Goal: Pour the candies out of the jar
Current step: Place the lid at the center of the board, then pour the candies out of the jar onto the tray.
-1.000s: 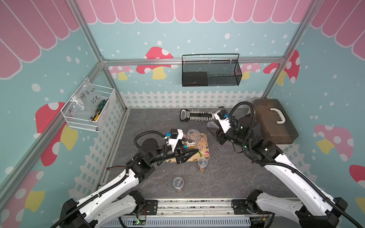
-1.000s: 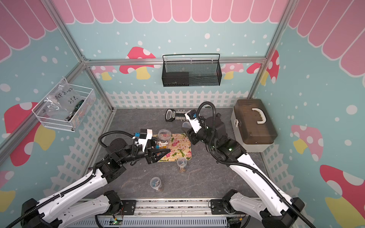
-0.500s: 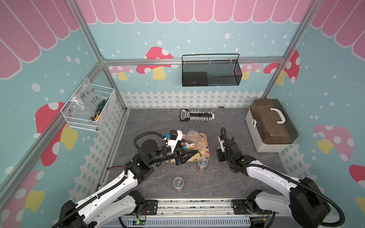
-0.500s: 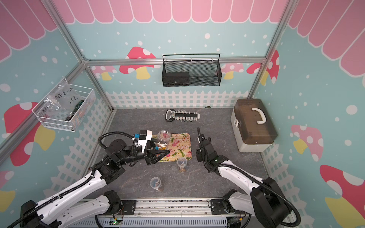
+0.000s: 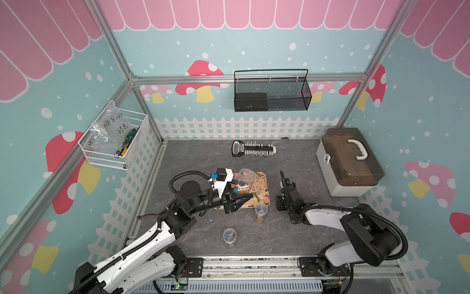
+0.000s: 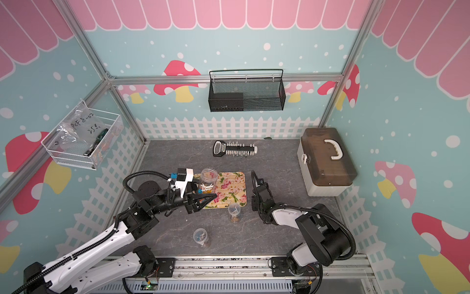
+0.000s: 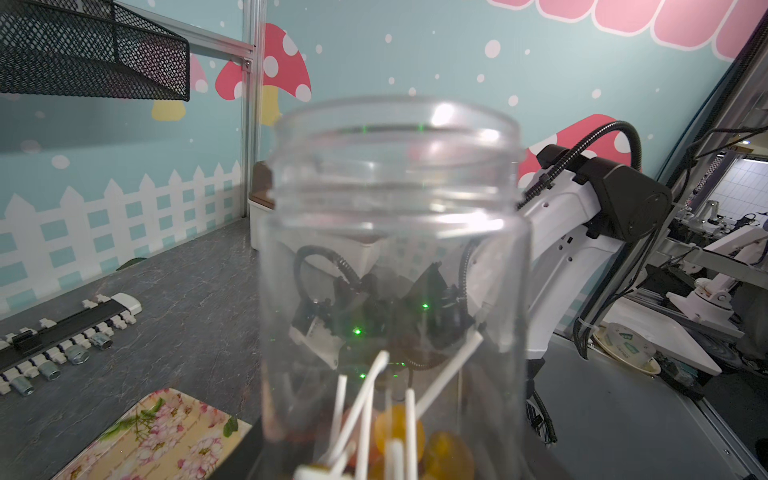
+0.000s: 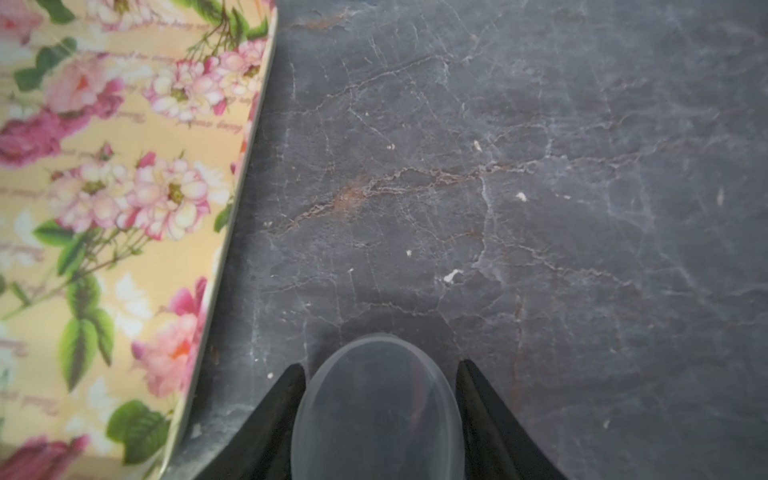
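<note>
1. Because the candies have to come out, the see-through plastic jar (image 5: 246, 178) has no lid on, and its wide mouth points up.
2. The left gripper (image 5: 244, 197) is closed tight on the low part of the jar, so the mouth is free.
3. The candies (image 7: 399, 424), tiny lollipops with orange and blue heads on white sticks, lie at the bottom of the jar.
4. The jar is at the left side of the yellow tray with pink flowers (image 5: 259, 188), I think so the candies can land there. It is held up in the air, not standing on the tray.
5. The right gripper (image 8: 380, 365) is low over the dark grey table (image 8: 540, 166), just beside the tray. The round clear lid (image 8: 376, 407) sits between its jaws. I cannot tell if they squeeze it or not.
6. I think the lid goes there to be out of the way.
</note>
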`<state>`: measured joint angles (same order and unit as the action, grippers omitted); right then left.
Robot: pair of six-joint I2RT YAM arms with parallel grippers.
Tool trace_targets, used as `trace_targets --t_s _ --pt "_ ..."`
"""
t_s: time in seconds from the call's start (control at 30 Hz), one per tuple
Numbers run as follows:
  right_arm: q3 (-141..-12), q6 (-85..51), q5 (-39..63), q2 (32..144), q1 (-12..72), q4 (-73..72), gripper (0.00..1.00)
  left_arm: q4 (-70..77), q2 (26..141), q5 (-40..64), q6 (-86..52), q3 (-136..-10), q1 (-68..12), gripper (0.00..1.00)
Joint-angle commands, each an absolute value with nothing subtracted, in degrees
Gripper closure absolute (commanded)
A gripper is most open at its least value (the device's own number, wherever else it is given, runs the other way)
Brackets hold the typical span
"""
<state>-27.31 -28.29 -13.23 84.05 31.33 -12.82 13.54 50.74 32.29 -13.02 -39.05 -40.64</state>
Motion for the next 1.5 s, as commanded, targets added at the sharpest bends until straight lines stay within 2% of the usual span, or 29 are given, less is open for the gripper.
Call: trace_targets --t_s 0.0,0.1,0.43,0.87,1.17,1.47 --pt "-26.96 -30.15 -11.15 83.73 30.87 -13.23 0.34 14.36 50.16 29.99 -12.30 -37.15 -40.78 0.45" --pt "-27.22 -30.32 -11.06 80.79 30.93 -11.81 0.29 14.43 50.92 30.40 -12.56 -37.07 -40.79 0.45" --pt "-28.63 -32.60 -10.98 66.64 30.40 -3.09 0.25 13.46 53.57 29.64 -11.09 -37.19 -40.73 0.45" --pt "-23.91 -39.22 -10.74 51.07 30.10 2.97 0.24 12.47 65.54 28.86 -8.79 -36.74 -36.42 0.44" --pt "-18.08 -42.09 -10.25 41.16 30.14 5.13 0.23 4.41 74.43 25.05 -4.70 -40.35 -36.08 0.44" --pt "-14.88 -43.69 -9.01 36.93 30.12 5.21 0.22 -4.08 82.19 18.54 -3.12 -45.35 -37.26 0.45"
